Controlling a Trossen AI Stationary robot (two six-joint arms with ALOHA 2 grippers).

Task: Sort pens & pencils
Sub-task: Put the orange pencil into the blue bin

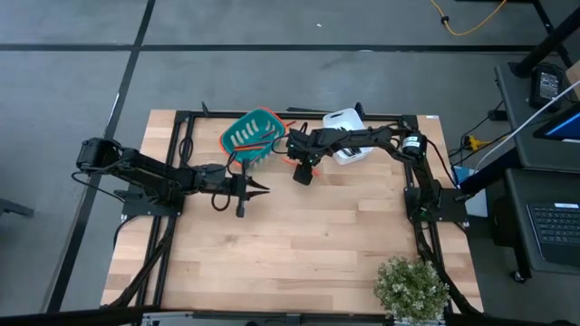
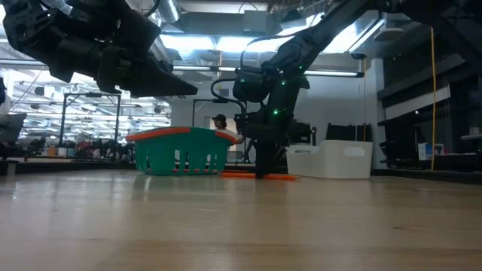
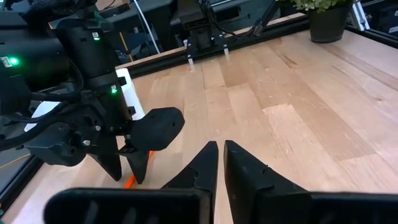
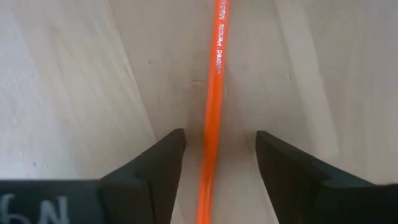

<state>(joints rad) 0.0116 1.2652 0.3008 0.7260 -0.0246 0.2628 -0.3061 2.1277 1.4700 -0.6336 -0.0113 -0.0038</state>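
pencil point(image 4: 214, 93) on table point(image 4: 74, 81), between right claw point(image 4: 214, 162) fingers

light: bright overhead strips, low view | glare: ceiling | blur: orange pencil point(image 4: 214, 118) near lens

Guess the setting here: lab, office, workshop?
Probably a robotics lab or open workshop: a wooden table in a black frame carries both arms, desks with a laptop stand beside it, and the low view shows a large hall with strip lights.
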